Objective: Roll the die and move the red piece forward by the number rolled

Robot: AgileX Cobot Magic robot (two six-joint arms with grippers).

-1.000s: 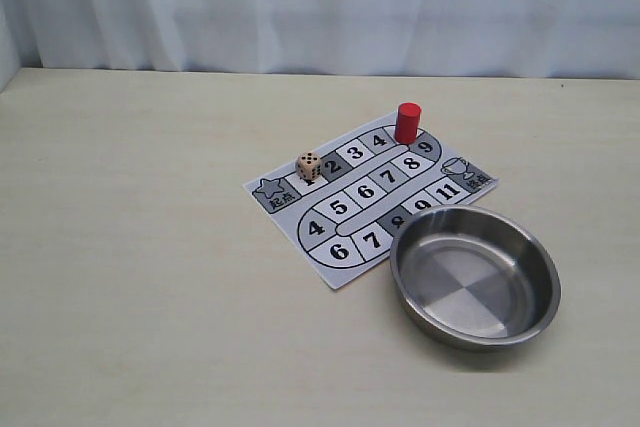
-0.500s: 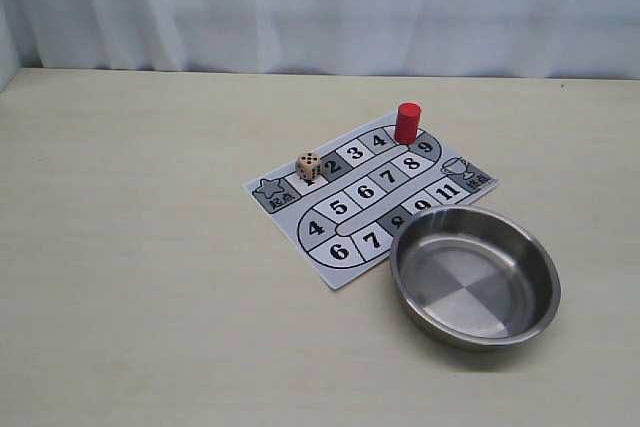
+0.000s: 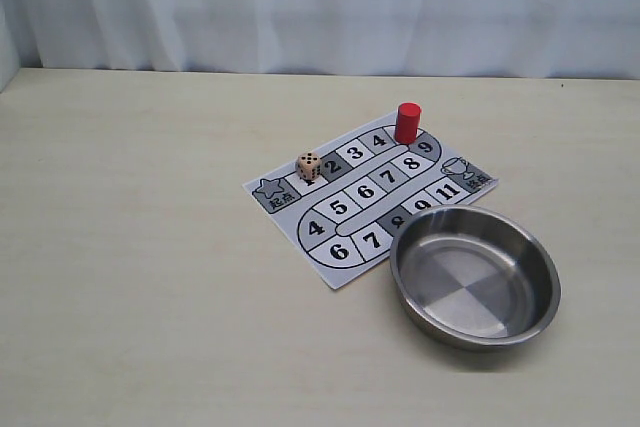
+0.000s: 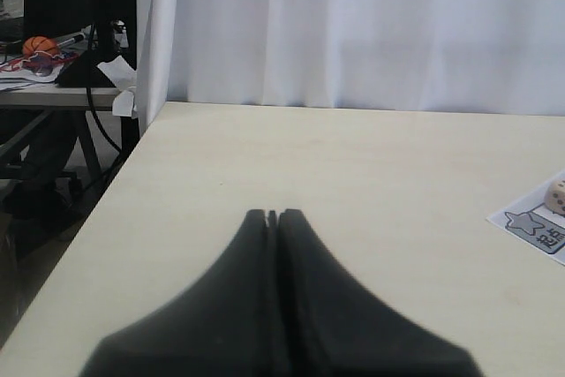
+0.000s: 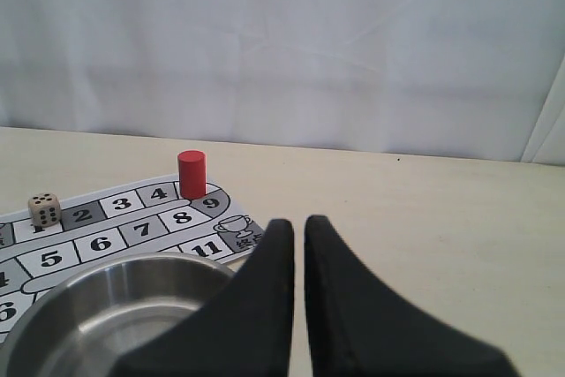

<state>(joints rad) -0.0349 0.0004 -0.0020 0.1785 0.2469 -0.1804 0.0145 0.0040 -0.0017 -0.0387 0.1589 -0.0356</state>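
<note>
The die [image 3: 309, 166], a pale tan cube with dark pips, rests on the board's square 1 next to the star corner. At the far bend of the numbered paper board [image 3: 330, 232], between squares 4 and 9, the red piece [image 3: 407, 122] stands upright. Neither arm shows in the exterior view. My left gripper [image 4: 273, 214] is shut and empty, well left of the board, with the die [image 4: 557, 195] at that view's edge. Shut with only a thin slit and holding nothing, my right gripper [image 5: 299, 221] hovers near the bowl, facing the red piece [image 5: 192, 173] and die [image 5: 44, 210].
A shallow steel bowl [image 3: 530, 267] sits empty on the board's near right corner, covering part of its squares. The bowl rim [image 5: 53, 293] lies well below and ahead-left of my right gripper. A white curtain backs the pale table; the table's left edge [image 4: 115, 174] drops off.
</note>
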